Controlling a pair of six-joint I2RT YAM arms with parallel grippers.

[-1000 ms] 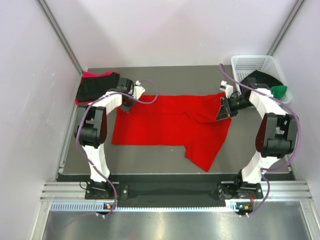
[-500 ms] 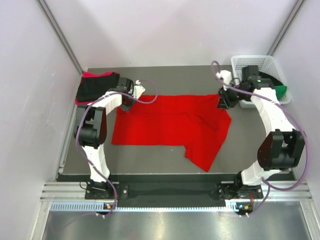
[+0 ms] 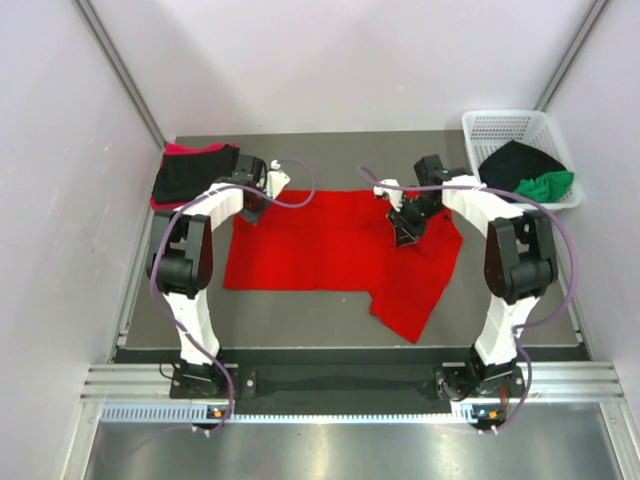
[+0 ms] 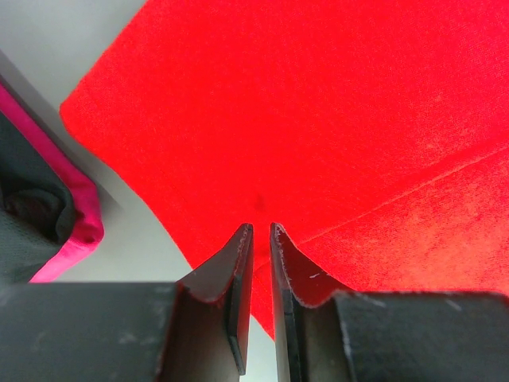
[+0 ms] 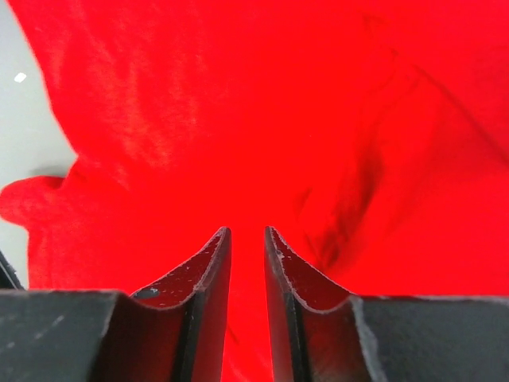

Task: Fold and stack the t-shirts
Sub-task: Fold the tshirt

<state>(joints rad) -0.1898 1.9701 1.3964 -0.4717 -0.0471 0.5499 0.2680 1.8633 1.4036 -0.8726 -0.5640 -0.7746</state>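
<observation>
1. The bright red short-sleeved cloth t-shirt (image 3: 330, 255) lies spread on the dark grey table (image 3: 300, 312), about in the middle between the two arms.
2. Its long axis runs left to right across the table. One lobe of cloth at its right end slants toward the near edge. The collar cannot be made out, so which end is the neck cannot be told.
3. The left gripper (image 3: 252, 205) sits at the shirt's far left corner. In the left wrist view its jaws are drawn to a thin slit, and the left gripper (image 4: 256, 231) straddles the edge of the shirt (image 4: 318, 119) with red showing in the slit.
4. The right gripper (image 3: 405, 228) is over the right half of the shirt, near its far edge. In the right wrist view the right gripper (image 5: 246, 232) is slightly open above the cloth (image 5: 238, 103), which is rumpled into creases just beyond the tips.
5. At the far left corner of the table a folded black t-shirt (image 3: 195, 172) lies on a folded pinkish red t-shirt (image 3: 180, 149), just beside the left gripper.
6. At the far right stands a white plastic lattice basket (image 3: 500, 125) holding a crumpled black shirt (image 3: 515, 160) and a green shirt (image 3: 550, 185).
</observation>
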